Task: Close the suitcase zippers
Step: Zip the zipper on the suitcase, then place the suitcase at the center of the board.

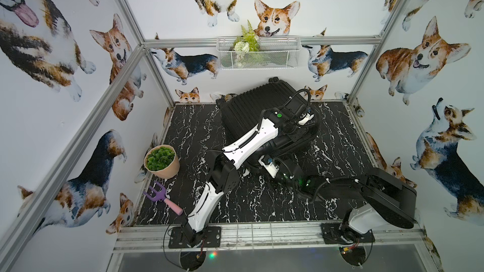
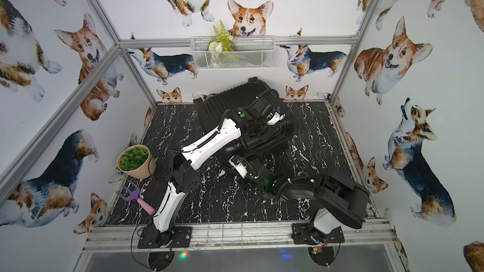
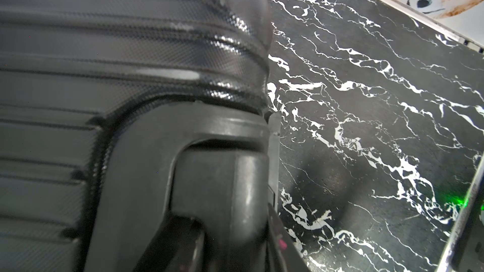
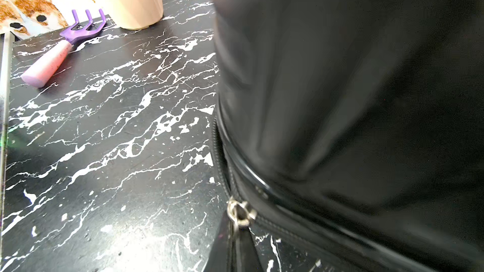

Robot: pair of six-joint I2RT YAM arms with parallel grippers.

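Note:
The black ribbed suitcase [image 1: 246, 111] lies flat at the back of the marble table [image 1: 193, 132], seen in both top views. My left gripper [image 1: 306, 120] reaches over it to its far right corner. In the left wrist view the fingers [image 3: 277, 231] sit on either side of a black handle [image 3: 220, 192] and press on it. My right gripper [image 1: 265, 163] is at the case's front edge. In the right wrist view it [image 4: 237, 234] is shut on the dark pull hanging from the silver zipper slider [image 4: 239, 214]. The zipper track [image 4: 220, 158] runs along the rim beyond the slider.
A tan pot with a green plant [image 1: 161, 162] stands at the table's left edge. A purple garden fork with a pink handle [image 1: 162, 198] lies in front of it. A white wire basket [image 1: 259, 52] hangs on the back wall above the suitcase.

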